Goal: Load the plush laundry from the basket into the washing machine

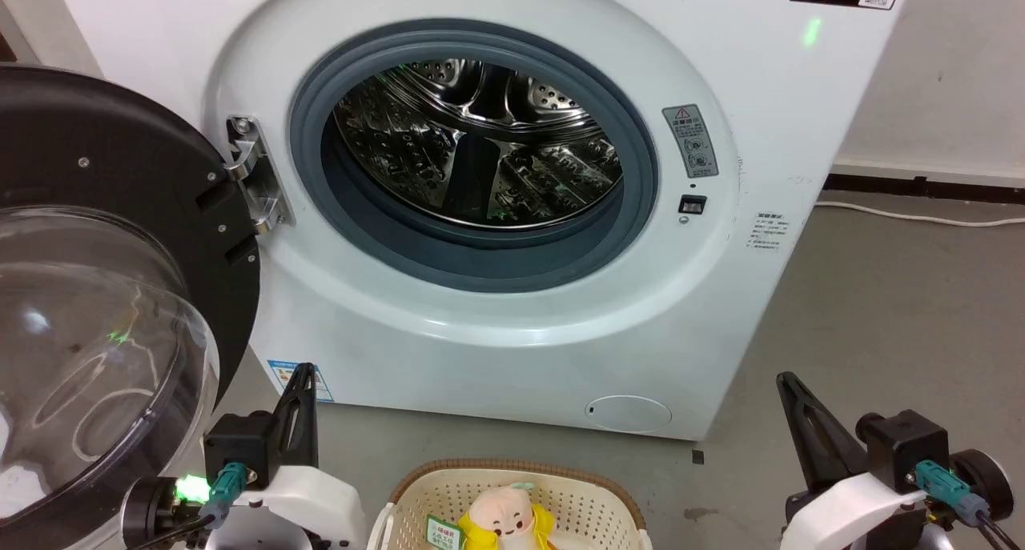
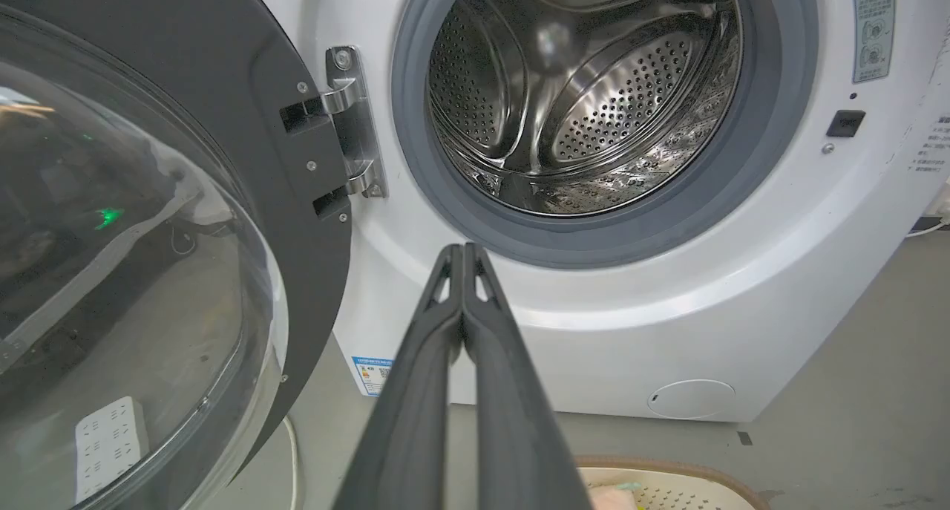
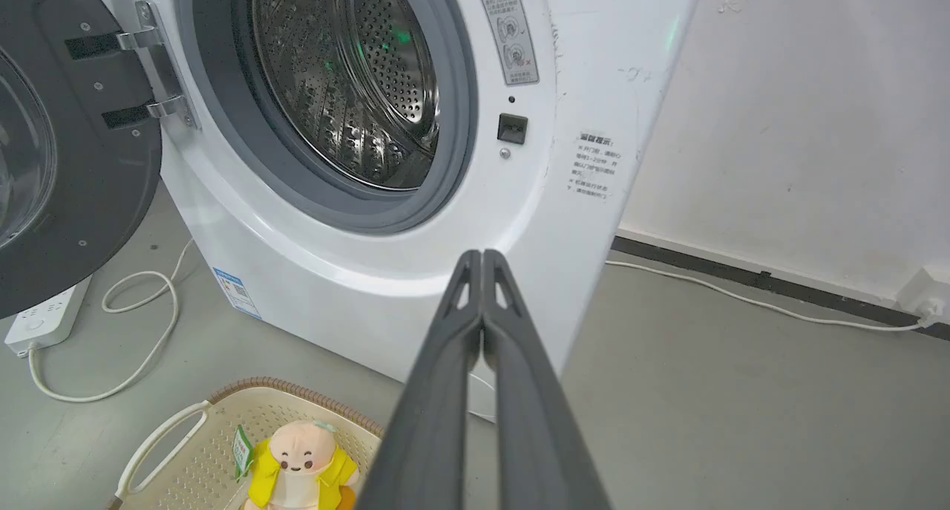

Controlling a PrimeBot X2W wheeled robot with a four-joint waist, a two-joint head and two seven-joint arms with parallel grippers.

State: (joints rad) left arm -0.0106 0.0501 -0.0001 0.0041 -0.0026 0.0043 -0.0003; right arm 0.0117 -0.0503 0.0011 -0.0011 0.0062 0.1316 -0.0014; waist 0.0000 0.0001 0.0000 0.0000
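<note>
The plush laundry (image 1: 507, 520), a doll with a peach-pink head and yellow jacket, sits upright in the cream basket (image 1: 448, 486) at the bottom centre of the head view; the right wrist view has the doll (image 3: 300, 462) and basket (image 3: 200, 450) at its lower left. The white washing machine (image 1: 512, 350) stands behind, its steel drum (image 1: 480, 142) exposed and its domed door (image 1: 96, 294) swung wide to the left. My left gripper (image 1: 303, 371) is shut, left of the basket. My right gripper (image 1: 785, 379) is shut, right of it. Both hold nothing.
A white power strip (image 3: 41, 317) and looped cable (image 3: 141, 324) lie on the grey floor under the open door. Another cable (image 3: 742, 298) runs along the wall to the machine's right. Bare floor lies right of the machine.
</note>
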